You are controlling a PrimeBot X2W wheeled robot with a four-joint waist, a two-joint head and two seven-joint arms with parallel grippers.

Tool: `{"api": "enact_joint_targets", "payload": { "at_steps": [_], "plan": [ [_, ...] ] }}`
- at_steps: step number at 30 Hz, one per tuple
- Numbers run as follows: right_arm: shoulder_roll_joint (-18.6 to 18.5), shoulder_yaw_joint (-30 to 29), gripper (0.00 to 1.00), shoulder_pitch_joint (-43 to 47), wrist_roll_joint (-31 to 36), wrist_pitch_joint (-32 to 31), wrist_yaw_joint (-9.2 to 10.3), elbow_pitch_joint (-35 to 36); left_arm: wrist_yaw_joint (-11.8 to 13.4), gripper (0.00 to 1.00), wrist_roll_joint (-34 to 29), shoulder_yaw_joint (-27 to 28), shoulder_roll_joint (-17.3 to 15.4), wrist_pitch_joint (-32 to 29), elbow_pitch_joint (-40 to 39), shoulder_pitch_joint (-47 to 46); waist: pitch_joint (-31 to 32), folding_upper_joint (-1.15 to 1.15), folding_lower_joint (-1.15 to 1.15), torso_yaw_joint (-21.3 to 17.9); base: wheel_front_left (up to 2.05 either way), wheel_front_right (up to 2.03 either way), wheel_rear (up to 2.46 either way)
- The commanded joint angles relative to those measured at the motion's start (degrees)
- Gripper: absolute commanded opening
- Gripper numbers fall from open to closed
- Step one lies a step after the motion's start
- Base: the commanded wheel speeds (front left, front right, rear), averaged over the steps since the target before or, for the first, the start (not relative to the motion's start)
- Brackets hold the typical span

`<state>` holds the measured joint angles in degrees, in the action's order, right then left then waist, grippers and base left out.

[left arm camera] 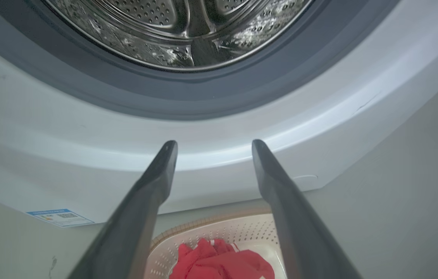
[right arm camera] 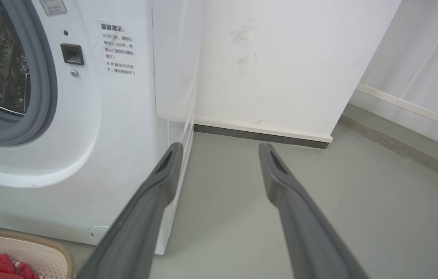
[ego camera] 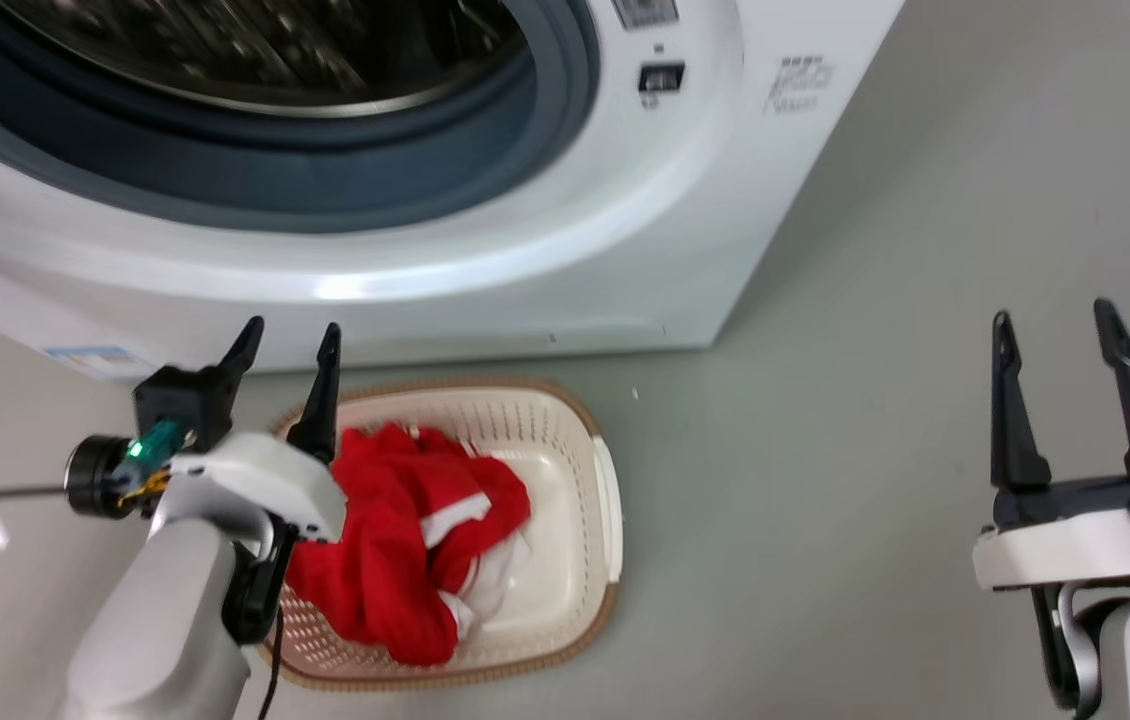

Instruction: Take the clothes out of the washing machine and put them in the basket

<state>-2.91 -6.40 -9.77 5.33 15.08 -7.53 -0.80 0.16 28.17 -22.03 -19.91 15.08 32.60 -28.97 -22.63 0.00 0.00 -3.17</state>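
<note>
The left gripper [ego camera: 291, 326] has its jaws apart, empty and touching nothing. Just below them the clothes [ego camera: 395, 540] lie heaped in the basket [ego camera: 565, 402], which sits on the floor [ego camera: 825, 500]. Ahead of the jaw tips rises the washing machine [ego camera: 525, 250], its porthole open onto the steel drum [left arm camera: 172, 31].

The right gripper [ego camera: 1053, 312] also has its jaws spread wide and empty over bare floor, with the basket well off to their left and the machine's front corner ahead-left.
</note>
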Motion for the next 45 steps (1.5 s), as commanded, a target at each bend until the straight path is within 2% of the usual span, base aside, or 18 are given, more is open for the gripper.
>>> {"api": "enact_joint_targets", "payload": {
  "at_steps": [1,2,4,9,16,29,45],
  "plan": [
    [0.0,-0.1,1.0,1.4,0.1,0.1,0.08,-0.5,-0.3,1.0,-2.1,3.1,0.7,0.1,-3.5,3.4,6.4,0.0,0.0,2.4,0.0,0.0,0.0],
    [0.0,-0.1,1.0,1.4,0.1,0.1,0.08,-0.5,-0.3,1.0,-2.1,3.1,0.7,0.1,-3.5,3.4,6.4,0.0,0.0,2.4,0.0,0.0,0.0],
    [0.1,-0.2,1.0,3.2,0.7,0.1,0.08,-0.8,-0.8,1.0,-5.7,8.3,2.5,0.1,-9.8,8.3,9.8,0.0,0.0,3.4,0.0,0.0,0.0],
    [0.0,1.1,1.0,6.5,1.0,0.1,0.08,-0.9,-2.1,1.0,-10.2,15.1,6.3,0.1,-18.3,16.9,14.9,0.0,0.0,4.1,0.0,0.0,0.0],
    [0.1,1.9,1.0,10.5,0.3,0.1,0.08,-0.9,-3.1,1.0,-17.4,19.9,11.5,0.1,-27.7,27.4,20.2,0.0,0.0,4.2,0.0,0.0,0.0],
    [0.1,2.0,1.0,15.4,-4.5,0.1,0.08,-1.5,-3.9,1.0,-23.8,22.5,15.8,0.1,-31.7,35.8,23.8,0.0,0.0,2.5,0.0,0.0,0.0],
    [0.1,2.0,1.0,14.5,-5.4,0.1,0.08,-1.8,-4.5,1.0,-26.0,23.1,16.5,0.1,-31.1,35.9,23.9,0.0,0.0,1.0,0.0,0.0,0.0]
  ]
}}
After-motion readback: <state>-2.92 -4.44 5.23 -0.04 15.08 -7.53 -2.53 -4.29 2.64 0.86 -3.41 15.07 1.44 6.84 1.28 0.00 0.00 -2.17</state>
